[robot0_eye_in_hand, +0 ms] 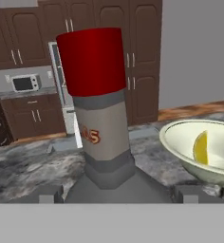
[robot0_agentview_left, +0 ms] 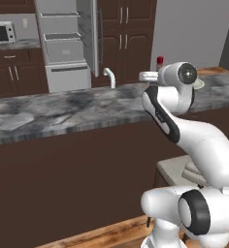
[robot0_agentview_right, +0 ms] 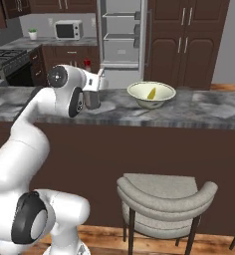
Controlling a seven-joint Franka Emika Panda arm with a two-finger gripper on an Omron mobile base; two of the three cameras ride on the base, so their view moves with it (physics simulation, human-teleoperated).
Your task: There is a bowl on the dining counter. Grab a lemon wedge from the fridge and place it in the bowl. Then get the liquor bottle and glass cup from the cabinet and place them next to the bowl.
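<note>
The liquor bottle stands upright between the open end effector's fingertips, beside the bowl.

Left base view. The white arm rises from the lower right and bends over the dining counter, its grey marbled top above a dark wood front. A red cap (the liquor bottle's) shows just behind the wrist. Beyond stands the fridge, door open, with a microwave at far left.
</note>
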